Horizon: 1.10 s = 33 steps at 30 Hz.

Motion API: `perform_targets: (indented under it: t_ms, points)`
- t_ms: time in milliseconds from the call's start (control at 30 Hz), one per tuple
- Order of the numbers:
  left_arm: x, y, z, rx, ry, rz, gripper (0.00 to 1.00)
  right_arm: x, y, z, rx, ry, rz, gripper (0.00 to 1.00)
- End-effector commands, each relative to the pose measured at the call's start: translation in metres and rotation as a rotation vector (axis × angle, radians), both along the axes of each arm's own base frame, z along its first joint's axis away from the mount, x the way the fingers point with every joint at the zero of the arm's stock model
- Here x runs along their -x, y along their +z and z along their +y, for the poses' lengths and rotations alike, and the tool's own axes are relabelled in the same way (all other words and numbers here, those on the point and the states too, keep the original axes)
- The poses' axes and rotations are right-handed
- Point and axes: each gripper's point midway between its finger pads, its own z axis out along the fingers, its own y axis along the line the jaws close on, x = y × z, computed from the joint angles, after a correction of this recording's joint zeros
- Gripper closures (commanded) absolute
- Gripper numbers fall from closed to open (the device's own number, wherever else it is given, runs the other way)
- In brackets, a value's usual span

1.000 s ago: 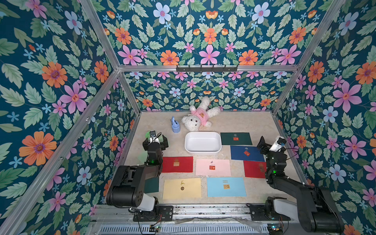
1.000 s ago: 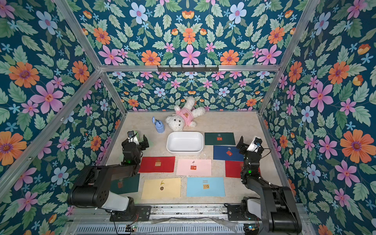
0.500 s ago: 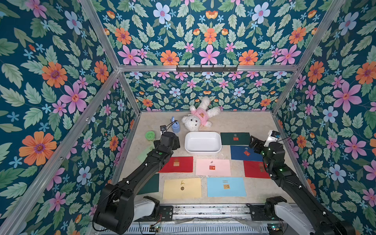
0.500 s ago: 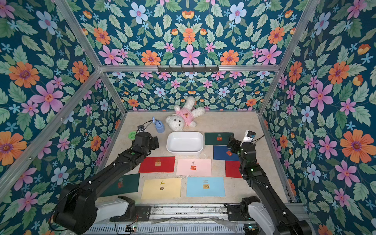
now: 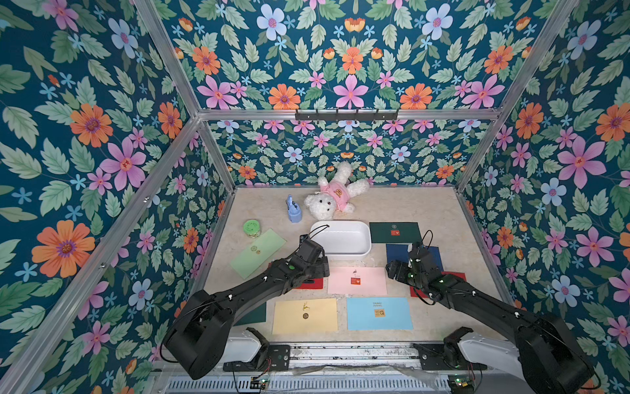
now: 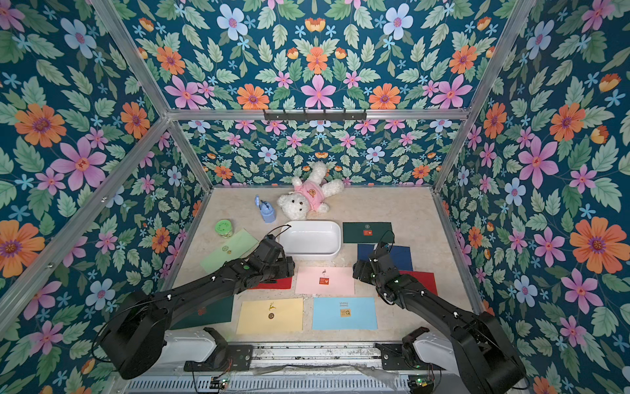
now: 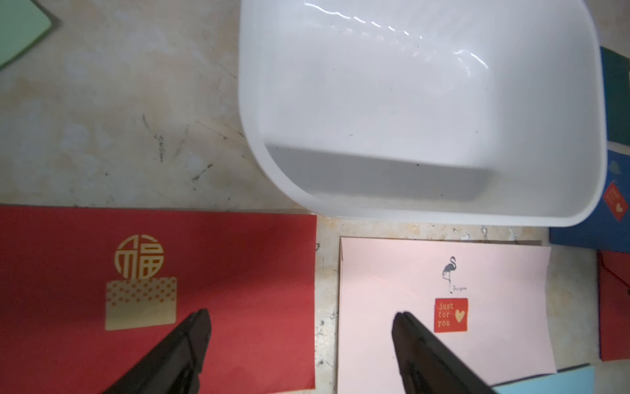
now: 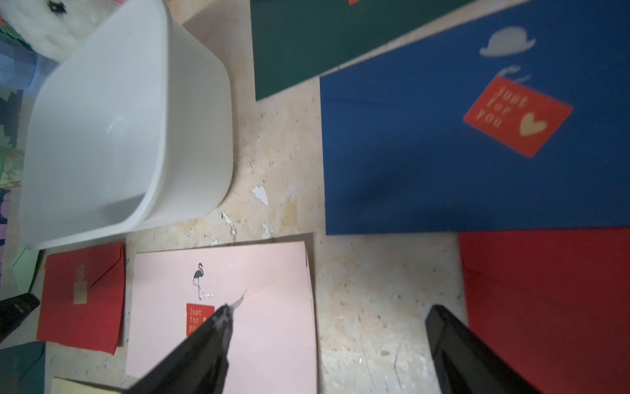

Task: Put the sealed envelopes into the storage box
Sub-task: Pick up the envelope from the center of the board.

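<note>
Both top views look steeply down from above the near edge, far back, taking in the whole beige speckled tabletop point(image 5: 409, 211). Each wrist camera hangs close over it — both share the shallow white plastic tub point(image 7: 593, 119) point(image 8: 194, 143) and the pink paper envelope point(image 7: 504, 266) point(image 8: 269, 273).

Glossy plastic storage box point(image 7: 422, 102); matt paper envelopes point(image 7: 443, 307).

"just for you" sticker point(image 7: 450, 314) on pink envelope point(image 7: 443, 307), navy envelope point(image 8: 443, 153)
</note>
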Motion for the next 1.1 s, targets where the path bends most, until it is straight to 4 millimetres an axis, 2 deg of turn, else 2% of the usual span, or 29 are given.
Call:
perform_targets:
  t_ms: [0,133,367,467,600,767,1067]
  points:
    - [0.006,0.001,-0.027,0.079,-0.032,0.022,0.09,0.005,-0.005,0.017,-0.100,0.023,0.054,0.14]
    - [0.012,-0.007,-0.038,0.126,-0.016,0.053,0.11,0.010,-0.016,0.024,-0.130,0.034,0.106,0.19]
    - [0.014,-0.011,-0.044,0.124,-0.008,0.050,0.14,0.025,-0.027,0.029,-0.181,0.038,0.180,0.28]
    - [0.020,-0.012,-0.044,0.112,0.004,0.058,0.14,0.033,-0.030,0.028,-0.156,0.042,0.207,0.29]
    - [0.029,-0.020,-0.034,0.087,0.046,0.069,0.14,0.043,-0.031,0.026,-0.155,0.042,0.235,0.29]
    - [0.038,-0.027,-0.043,0.094,0.028,0.088,0.14,0.055,-0.031,0.028,-0.137,0.062,0.287,0.31]
    - [0.038,-0.037,-0.048,0.092,0.023,0.090,0.15,0.069,-0.031,0.034,-0.143,0.079,0.339,0.33]
